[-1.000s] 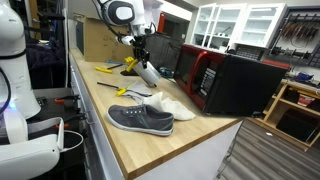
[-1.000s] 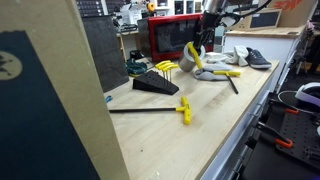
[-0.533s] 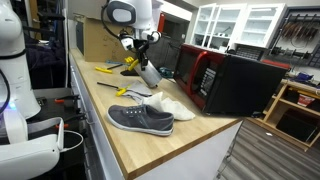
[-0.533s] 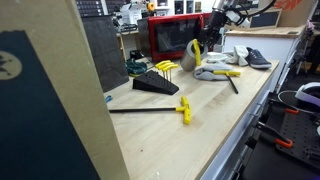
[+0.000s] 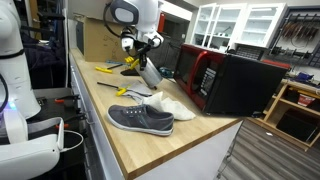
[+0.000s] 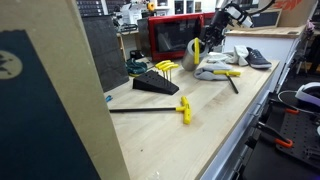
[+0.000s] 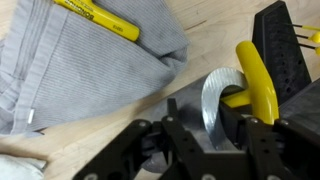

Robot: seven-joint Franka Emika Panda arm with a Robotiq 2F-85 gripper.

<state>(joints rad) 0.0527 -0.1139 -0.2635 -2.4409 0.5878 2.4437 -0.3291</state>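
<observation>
Hanging just above the wooden workbench, the gripper is seen with its jaws drawn in part-way, and a silver metal cup is clamped between the two black fingers. A curved yellow handle is lodged against the cup and lies close to the farther finger. In an exterior view the metal cup is shown tilted beneath the wrist; whether its lower edge touches the bench cannot be told. Just beside the cup, a crumpled grey cloth is spread on the wood, and a yellow-handled tool is laid across its top. On the other side of the cup a black wedge-shaped stand is caught, with yellow hex keys racked on it in an exterior view. Farther along the bench a grey shoe is set on its sole, a white bundle is seen just beside it, and a red-and-black microwave is parked behind both. Well apart from the gripper, a T-handled tool is laid flat.
</observation>
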